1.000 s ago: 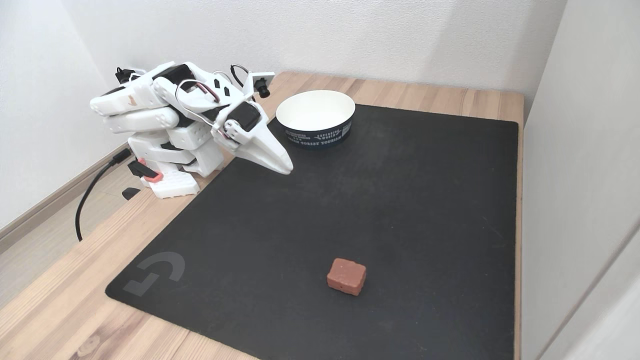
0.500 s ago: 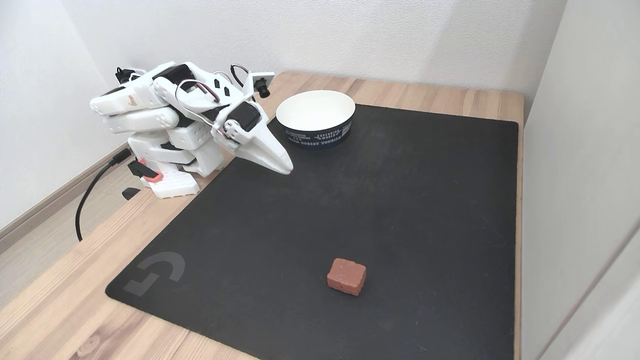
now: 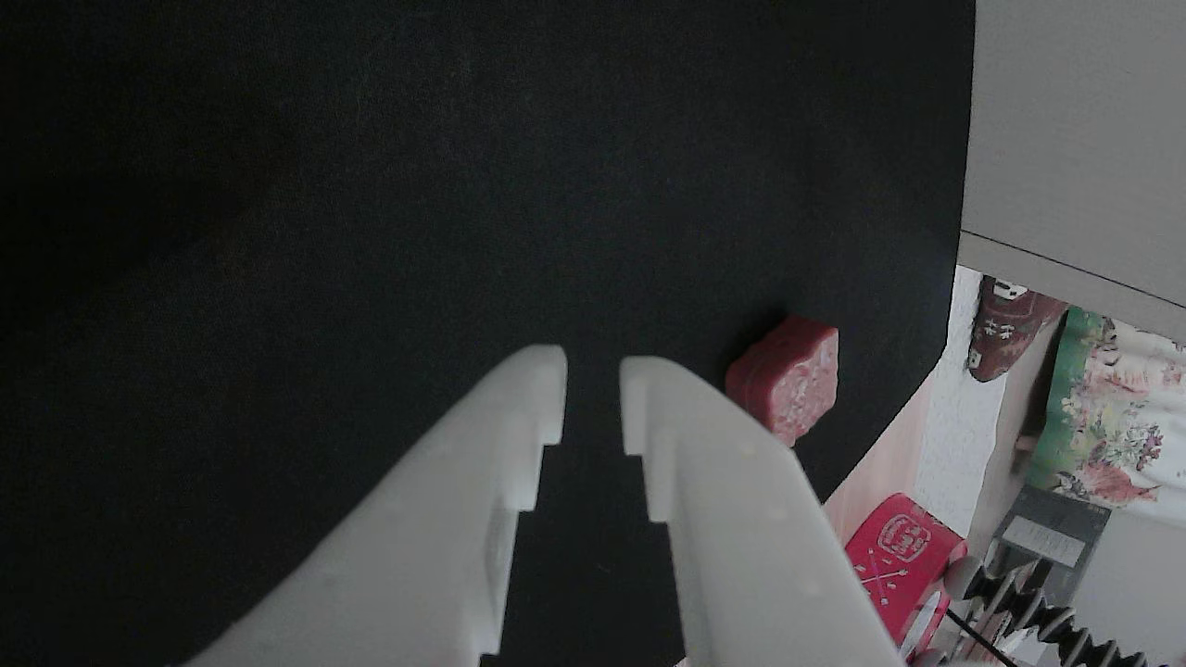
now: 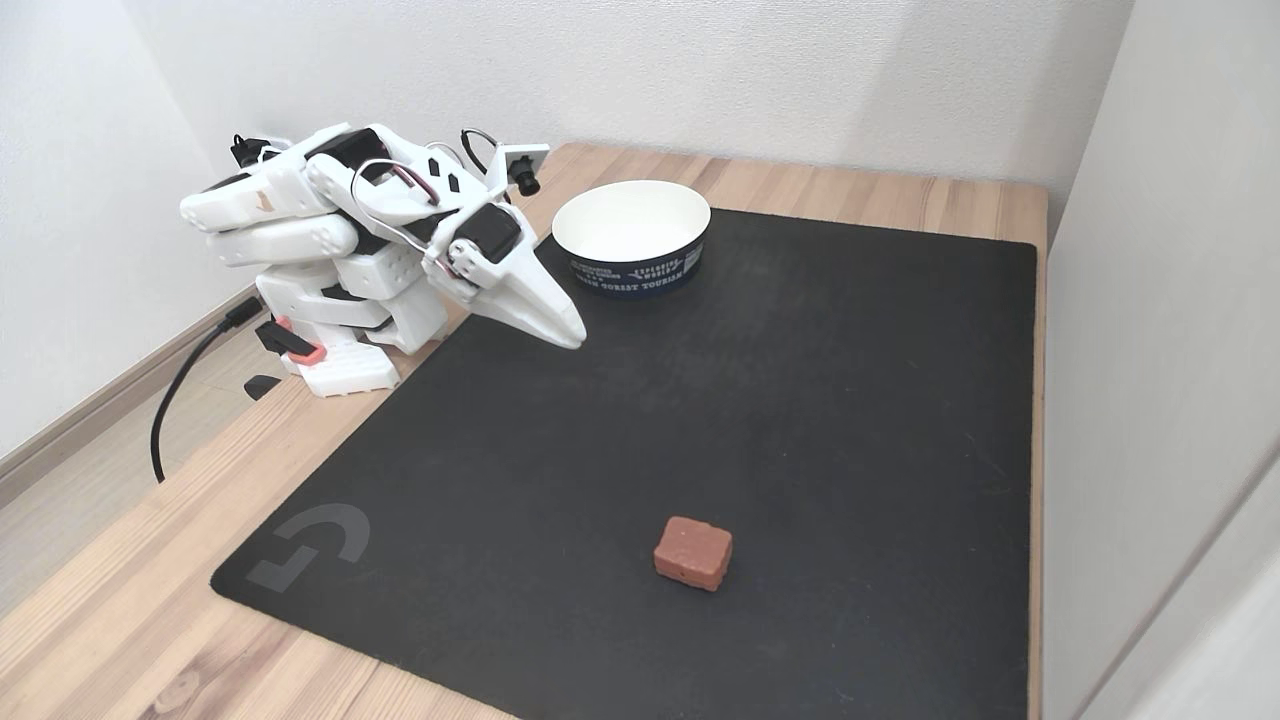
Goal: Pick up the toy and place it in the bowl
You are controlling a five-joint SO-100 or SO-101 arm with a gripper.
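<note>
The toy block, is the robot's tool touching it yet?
Apart. The fixed view shows the tool near the bowl, with a wide stretch of bare black mat between it and the toy block.

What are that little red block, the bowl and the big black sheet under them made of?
The toy looks like soft rubber or foam, matte, with a mottled pinkish face, though that is a guess. The bowl looks like coated paper, with a thin white wall and a printed dark band. The mat looks like fabric-topped rubber, dull with a fine weave, like a desk pad.
</note>
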